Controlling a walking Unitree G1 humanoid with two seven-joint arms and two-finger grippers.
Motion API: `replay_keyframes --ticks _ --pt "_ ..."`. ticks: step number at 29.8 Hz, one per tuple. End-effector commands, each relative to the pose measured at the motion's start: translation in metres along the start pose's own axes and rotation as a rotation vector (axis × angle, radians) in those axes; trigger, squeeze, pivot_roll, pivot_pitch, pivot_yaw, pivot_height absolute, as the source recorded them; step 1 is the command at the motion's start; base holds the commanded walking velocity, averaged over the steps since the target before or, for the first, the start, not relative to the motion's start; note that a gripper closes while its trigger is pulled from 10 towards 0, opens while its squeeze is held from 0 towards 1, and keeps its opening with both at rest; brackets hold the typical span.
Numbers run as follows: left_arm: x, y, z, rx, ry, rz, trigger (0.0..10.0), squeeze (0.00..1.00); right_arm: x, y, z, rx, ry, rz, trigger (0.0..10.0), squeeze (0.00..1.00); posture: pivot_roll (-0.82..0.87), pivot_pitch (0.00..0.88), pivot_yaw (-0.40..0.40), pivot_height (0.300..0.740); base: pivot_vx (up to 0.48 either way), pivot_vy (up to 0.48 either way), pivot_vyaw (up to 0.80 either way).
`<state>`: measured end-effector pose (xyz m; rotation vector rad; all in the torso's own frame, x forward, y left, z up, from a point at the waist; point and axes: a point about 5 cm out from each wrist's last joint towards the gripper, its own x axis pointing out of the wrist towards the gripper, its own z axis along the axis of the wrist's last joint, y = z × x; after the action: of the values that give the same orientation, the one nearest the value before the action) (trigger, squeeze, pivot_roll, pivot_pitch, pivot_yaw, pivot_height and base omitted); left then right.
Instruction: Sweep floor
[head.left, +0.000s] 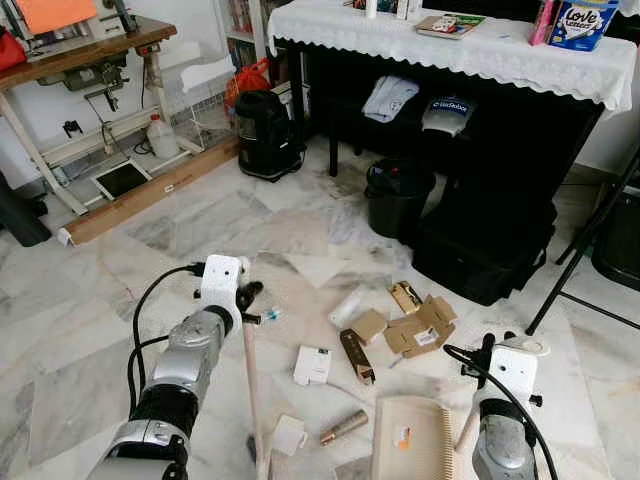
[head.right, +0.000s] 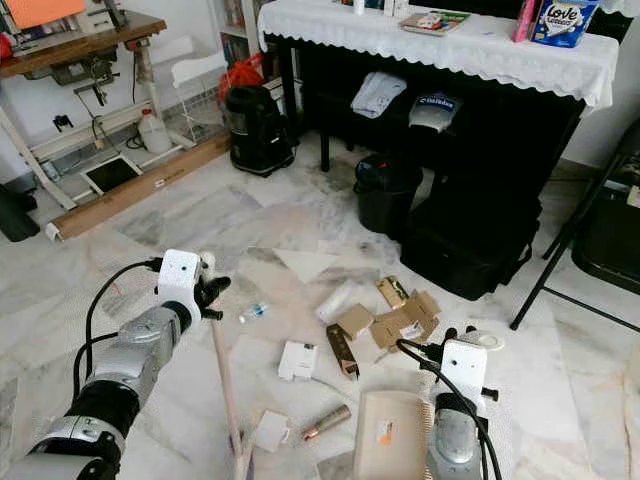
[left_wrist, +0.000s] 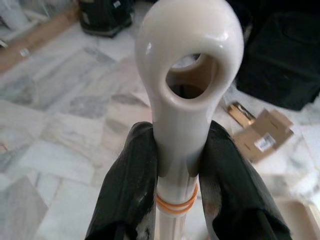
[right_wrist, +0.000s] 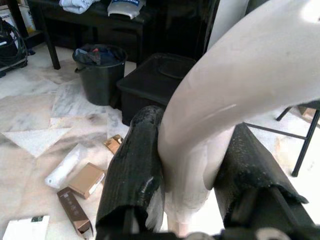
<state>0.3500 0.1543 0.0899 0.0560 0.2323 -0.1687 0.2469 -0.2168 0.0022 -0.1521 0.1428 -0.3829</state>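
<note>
**Operator:** State of each claw?

**Technician:** Left gripper (left_wrist: 177, 165) is clamped on the top of the broom handle (head.left: 251, 385), just below its hanging loop. Right gripper (right_wrist: 192, 165) is clamped on the dustpan handle (right_wrist: 235, 100). The dustpan (head.left: 412, 438) lies flat on the floor at 6 o'clock; the broom's lower end meets the floor at about 7 o'clock of the litter.

**Operator:** Step in hand?

**Technician:** Judged as mid-sweep. Litter is not yet gathered: cardboard pieces (head.left: 420, 328) at 12 o'clock of the pan, a white box (head.left: 312, 365) and a brown tube (head.left: 343, 428) at 9 to 10 o'clock of it. The next move likely calls for drawing the broom head toward 3 o'clock, driving the pieces onto the pan lip.

**Operator:** Clearances?

**Technician:** Open marble floor (head.left: 90, 320) lies at 9 to 11 o'clock. Obstructions: black bin (head.left: 398, 195) and black case (head.left: 485, 250) at 12 to 1 o'clock, chair legs (head.left: 580, 260) at 2 o'clock. Keep strokes short of these.
</note>
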Motion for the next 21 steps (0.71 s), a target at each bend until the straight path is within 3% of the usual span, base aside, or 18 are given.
replay_keyframes --ticks 1,12,21 --pt "0.003 -0.002 0.017 0.034 -0.076 0.007 10.0 0.0 -0.003 0.005 -0.005 0.007 0.034 0.019 10.0 0.0 -0.09 0.0 0.071 0.74 0.0 0.0 0.0" --pt "0.003 -0.011 0.018 0.016 -0.131 -0.005 10.0 0.0 -0.003 0.003 -0.005 0.009 0.032 0.011 10.0 0.0 -0.1 0.0 0.072 0.74 0.0 0.0 0.0" --pt "0.004 -0.018 0.024 -0.098 -0.218 -0.013 10.0 0.0 -0.001 -0.002 -0.003 0.009 0.021 -0.013 10.0 0.0 -0.1 0.0 0.071 0.74 0.0 0.0 0.0"
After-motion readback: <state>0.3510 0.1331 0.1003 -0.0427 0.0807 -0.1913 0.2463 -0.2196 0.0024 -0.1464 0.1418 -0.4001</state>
